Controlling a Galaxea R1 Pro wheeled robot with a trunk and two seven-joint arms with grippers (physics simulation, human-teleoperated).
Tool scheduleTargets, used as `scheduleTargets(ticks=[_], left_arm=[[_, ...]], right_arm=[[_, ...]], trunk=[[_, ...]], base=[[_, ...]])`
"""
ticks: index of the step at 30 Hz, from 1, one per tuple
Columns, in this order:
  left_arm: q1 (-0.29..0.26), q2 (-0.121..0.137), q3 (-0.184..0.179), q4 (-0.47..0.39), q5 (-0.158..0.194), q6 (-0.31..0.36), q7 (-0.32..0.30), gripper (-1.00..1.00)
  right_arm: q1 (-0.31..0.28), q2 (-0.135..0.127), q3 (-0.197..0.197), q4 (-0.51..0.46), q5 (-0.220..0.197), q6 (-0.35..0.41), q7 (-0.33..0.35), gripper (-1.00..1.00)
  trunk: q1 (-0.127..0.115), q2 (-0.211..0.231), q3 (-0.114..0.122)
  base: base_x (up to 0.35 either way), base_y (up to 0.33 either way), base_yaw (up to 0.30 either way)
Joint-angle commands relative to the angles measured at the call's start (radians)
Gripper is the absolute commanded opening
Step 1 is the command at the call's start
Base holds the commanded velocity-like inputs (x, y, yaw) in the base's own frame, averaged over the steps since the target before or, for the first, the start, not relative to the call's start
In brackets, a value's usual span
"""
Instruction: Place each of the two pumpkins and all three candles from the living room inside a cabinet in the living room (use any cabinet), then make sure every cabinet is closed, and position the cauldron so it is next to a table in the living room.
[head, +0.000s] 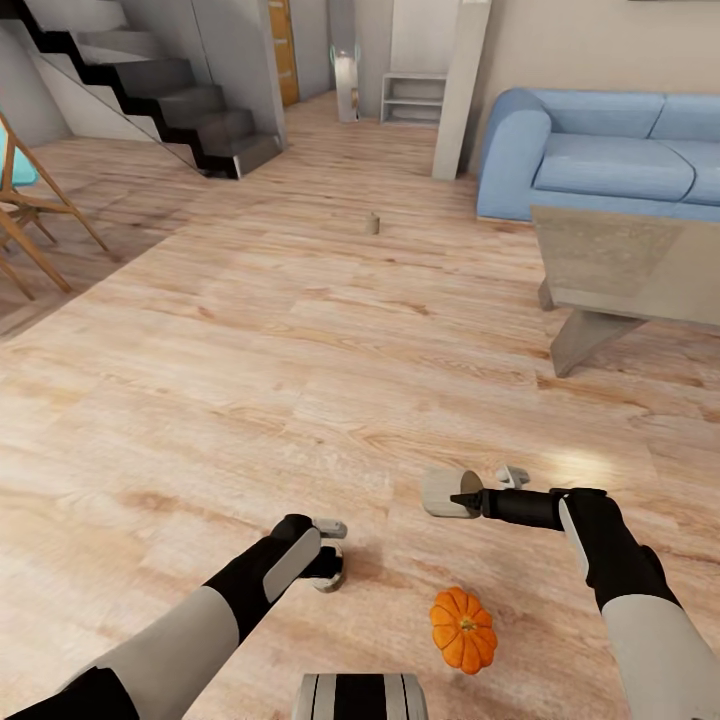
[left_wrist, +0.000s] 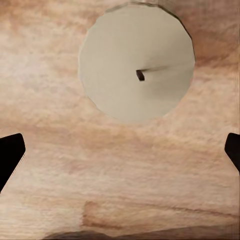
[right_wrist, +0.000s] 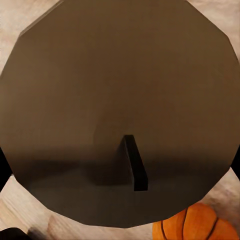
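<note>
Nearest the head camera, a pumpkin (head: 463, 629) lies on the floor (head: 300, 380), while a candle (head: 446, 492) is gripped on its side in the right tool (head: 470, 497) and a second candle (left_wrist: 136, 62) stands beneath the open left tool (head: 330, 565). Candle collection is judged under way; lowering and closing the left tool is called for next. A third candle (head: 372, 222) stands far off, well apart from the low counter (head: 625, 265) and blue sofa (head: 600, 150), with nothing blocking it.

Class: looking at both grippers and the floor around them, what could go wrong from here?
1. The held candle sits sideways in the right gripper and might slip out and roll away.
2. The pumpkin lies near the right arm and could get knocked.
3. The open left gripper looks short of the floor candle, so closing may miss it.
</note>
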Motion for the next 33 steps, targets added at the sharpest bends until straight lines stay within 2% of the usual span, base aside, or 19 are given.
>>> scheduleTargets(ticks=[1, 14, 23, 33], left_arm=[[0.000, 0.000, 0.000, 0.000, 0.000, -0.024, -0.002, 1.00], [-0.002, 0.003, -0.001, -0.043, -0.003, -0.037, 0.004, 1.00], [-0.002, 0.004, -0.007, -0.042, -0.003, -0.027, 0.006, 1.00], [0.000, 0.003, -0.016, -0.030, -0.004, -0.036, 0.009, 1.00]], right_arm=[[0.000, 0.000, 0.000, 0.000, -0.001, 0.000, 0.000, -1.00], [0.000, 0.000, -0.001, 0.000, -0.001, 0.002, -0.002, -1.00], [0.000, -0.001, -0.003, 0.000, -0.001, 0.002, -0.002, -1.00], [0.000, -0.001, -0.003, 0.000, -0.001, 0.002, -0.002, -1.00]], trunk=[[0.000, 0.000, 0.000], [0.000, 0.000, 0.000], [0.000, 0.000, 0.007], [0.000, 0.000, 0.007]], base=[[0.000, 0.000, 0.000], [0.012, 0.022, 0.000], [0.041, 0.049, -0.223], [0.000, 0.000, -0.015]])
